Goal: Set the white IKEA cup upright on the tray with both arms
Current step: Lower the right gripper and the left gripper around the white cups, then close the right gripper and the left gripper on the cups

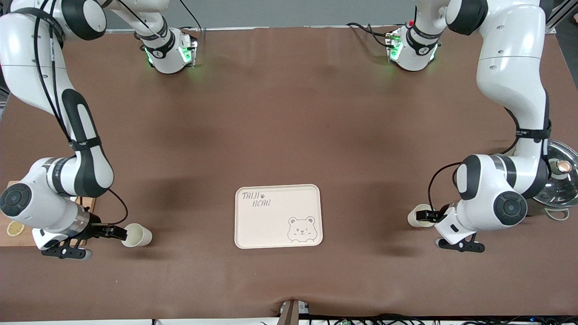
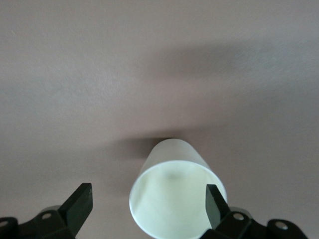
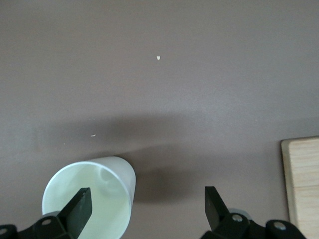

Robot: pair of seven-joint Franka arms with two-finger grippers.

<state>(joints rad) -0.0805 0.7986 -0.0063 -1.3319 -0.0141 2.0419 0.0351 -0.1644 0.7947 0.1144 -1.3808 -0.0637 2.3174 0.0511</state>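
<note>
Cream tray point(image 1: 278, 215) seen midway between pincers, left pincer point(image 1: 427, 215) spread wide at one cup point(image 1: 416, 215), right pincer point(image 1: 118, 233) spread wide at another cup point(image 1: 138, 235), nothing gripped.

**Bystanders on the brown tabletop**

The tabletop is a smooth brown surface, with soft shadows showing across it. At the right arm's end lies a light wooden cutting board point(image 1: 18, 237), partly hidden; its pale edge also shows in the right wrist view. A round yellow lemon slice point(image 1: 15, 229) rests on the board. At the left arm's end sits a shiny metal pot lid point(image 1: 560, 180) with a copper-coloured knob point(image 1: 564, 167) at its centre. Black cables point(image 1: 406, 319) run along the tabletop's edge nearest the front camera.
</note>
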